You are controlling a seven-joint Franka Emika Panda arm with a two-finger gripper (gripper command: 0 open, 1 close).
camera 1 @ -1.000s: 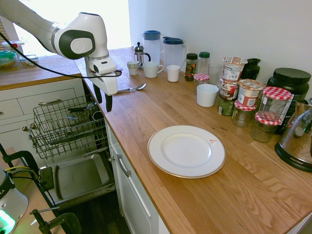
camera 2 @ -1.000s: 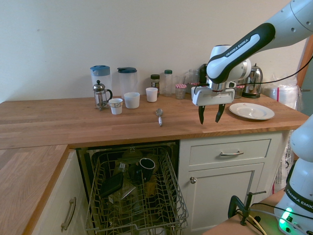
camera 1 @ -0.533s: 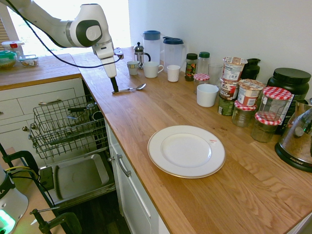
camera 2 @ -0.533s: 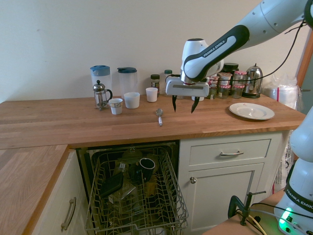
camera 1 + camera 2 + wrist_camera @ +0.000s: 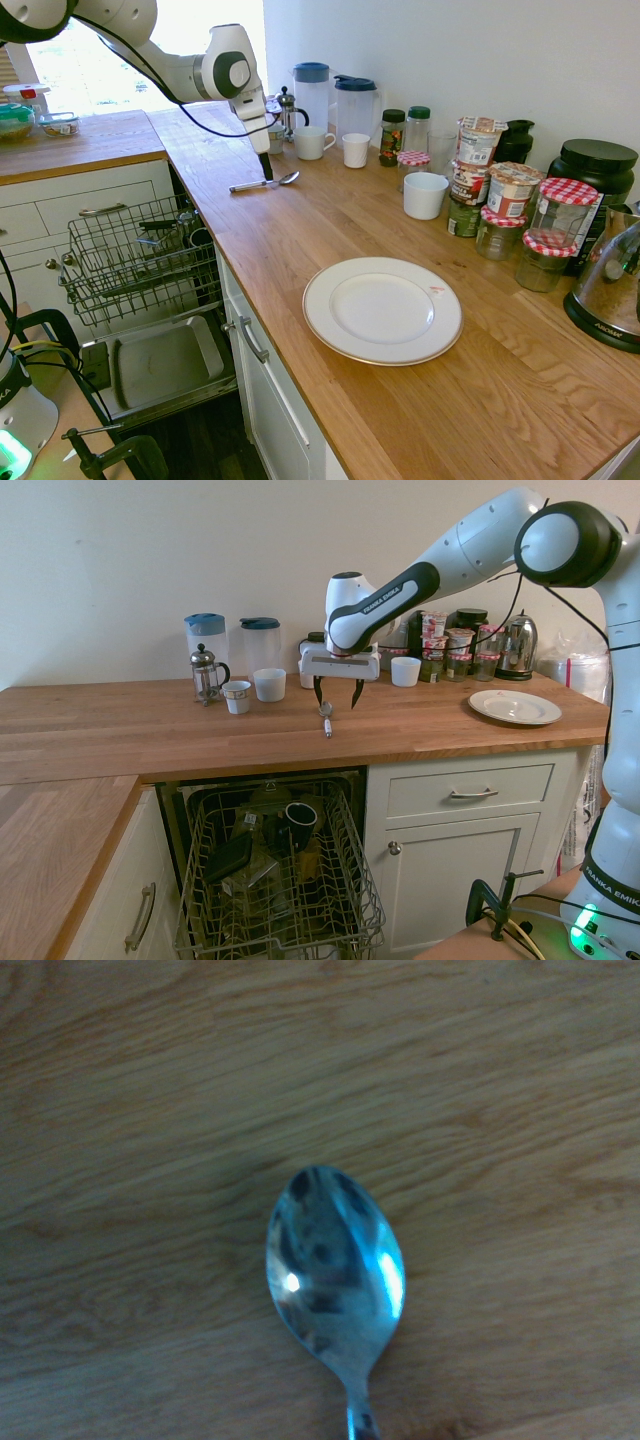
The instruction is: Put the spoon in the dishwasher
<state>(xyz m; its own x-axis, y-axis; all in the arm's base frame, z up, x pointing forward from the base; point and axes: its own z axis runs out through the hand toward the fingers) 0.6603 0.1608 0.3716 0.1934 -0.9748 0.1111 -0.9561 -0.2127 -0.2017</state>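
Hovering over the spoon (image 5: 326, 718), gripper (image 5: 335, 697) spread open and gripping nothing, fingertips straddling the bowl end. Lying flat on the wooden counter (image 5: 120, 730), near its front edge above the dishwasher (image 5: 280, 880); in the second exterior view, long axis running 12 to 6 o'clock, handle trailing toward 6, directly beneath the claw

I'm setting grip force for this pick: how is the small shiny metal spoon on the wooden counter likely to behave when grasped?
The small shiny silver metal spoon looks rigid, so it probably won't bend. Its polished surface may slip between the fingers of the open gripper. Lying flat on the wooden counter with a thin handle, it may skid or pivot instead of lifting cleanly.
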